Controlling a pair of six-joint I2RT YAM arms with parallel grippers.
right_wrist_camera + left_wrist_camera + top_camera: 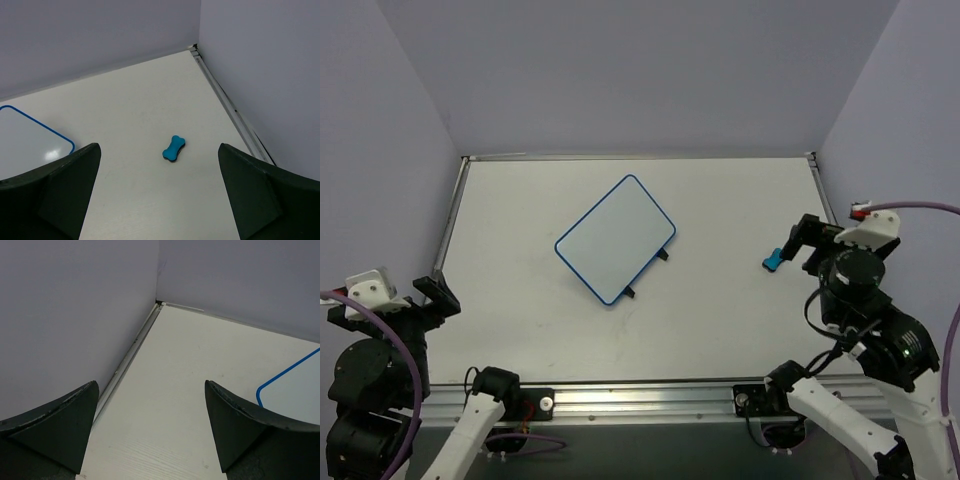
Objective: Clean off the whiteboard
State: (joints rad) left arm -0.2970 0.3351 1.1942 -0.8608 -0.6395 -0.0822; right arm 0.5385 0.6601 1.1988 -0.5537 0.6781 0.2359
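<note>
**A:** Top view first: the whiteboard (616, 240) lies flat in the middle of the counter (720, 330), turned at an angle. I can't spot a single mark on it. I'd call the erasing pretty much done, nothing left to wipe as far as I can see.

**B:** Agreed. The little blue eraser (775, 260) sits on the counter off to the right, well apart from the board and just in front of the right end effector (802, 245). Nobody's holding it.

**A:** Left wrist view: the left end effector (150, 384) is spread wide with nothing in it and touching nothing. Only a blue corner of the board peeks in at the right edge.

**B:** Right wrist view, same deal. Fingers wide and empty, with the eraser lying untouched on the counter beyond them. The board's corner shows at the left.
</note>
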